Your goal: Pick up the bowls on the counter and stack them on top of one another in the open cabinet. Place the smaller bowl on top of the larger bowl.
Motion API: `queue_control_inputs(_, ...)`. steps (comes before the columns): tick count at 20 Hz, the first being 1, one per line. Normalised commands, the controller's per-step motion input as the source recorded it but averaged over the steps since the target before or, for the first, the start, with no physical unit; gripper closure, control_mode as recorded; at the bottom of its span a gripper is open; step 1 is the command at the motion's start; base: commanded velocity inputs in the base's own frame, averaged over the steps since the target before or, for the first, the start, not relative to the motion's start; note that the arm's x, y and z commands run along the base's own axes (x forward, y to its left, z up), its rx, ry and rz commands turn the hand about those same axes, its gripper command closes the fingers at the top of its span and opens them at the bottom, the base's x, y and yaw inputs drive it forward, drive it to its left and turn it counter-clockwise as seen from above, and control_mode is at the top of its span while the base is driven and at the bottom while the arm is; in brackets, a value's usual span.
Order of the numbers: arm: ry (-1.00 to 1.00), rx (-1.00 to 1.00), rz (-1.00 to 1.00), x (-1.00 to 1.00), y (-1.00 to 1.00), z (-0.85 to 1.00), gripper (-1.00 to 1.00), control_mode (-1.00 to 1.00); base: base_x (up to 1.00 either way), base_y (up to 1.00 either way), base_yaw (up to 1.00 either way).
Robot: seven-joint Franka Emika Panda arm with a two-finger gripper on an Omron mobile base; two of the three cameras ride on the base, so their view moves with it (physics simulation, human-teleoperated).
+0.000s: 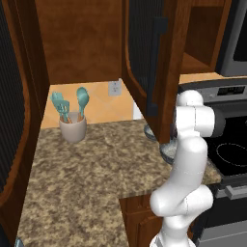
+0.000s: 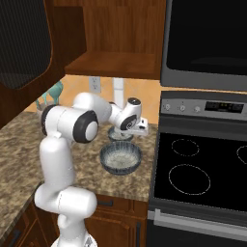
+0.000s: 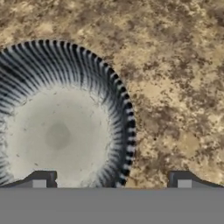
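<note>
Below my gripper (image 3: 111, 180), jaws spread wide, the smaller bowl (image 3: 59, 118) lies at nine o'clock on the counter (image 3: 175, 78).

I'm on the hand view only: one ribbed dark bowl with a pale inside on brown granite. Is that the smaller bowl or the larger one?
Observer: Likely the smaller dark grey-blue bowl; in the right base view the open gripper hovers over it.
Operator: Where's the other bowl?
Observer: The wider dark grey-blue bowl sits in front of it, nearer the speckled granite counter's front edge, beside the black stovetop.
Operator: And the cabinet?
Observer: The reddish-brown wooden cabinet hangs above the bowls, its ribbed door swung open.
</note>
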Motion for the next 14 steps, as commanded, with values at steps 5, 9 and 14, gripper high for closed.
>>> queue_control_inputs(5, 0.00, 0.04, -0.01, 0.31, 0.00, -0.20, -1.00, -1.00, 0.00, 0.00, 0.00)
queue_control_inputs(9, 0.00, 0.04, -0.01, 0.17, 0.00, -0.25, -1.00, -1.00, 0.00, 0.00, 0.00)
queue_control_inputs(14, 0.00, 0.01, 0.00, 0.19, 0.00, -0.29, 1.00, -1.00, 0.00, 0.00, 0.00)
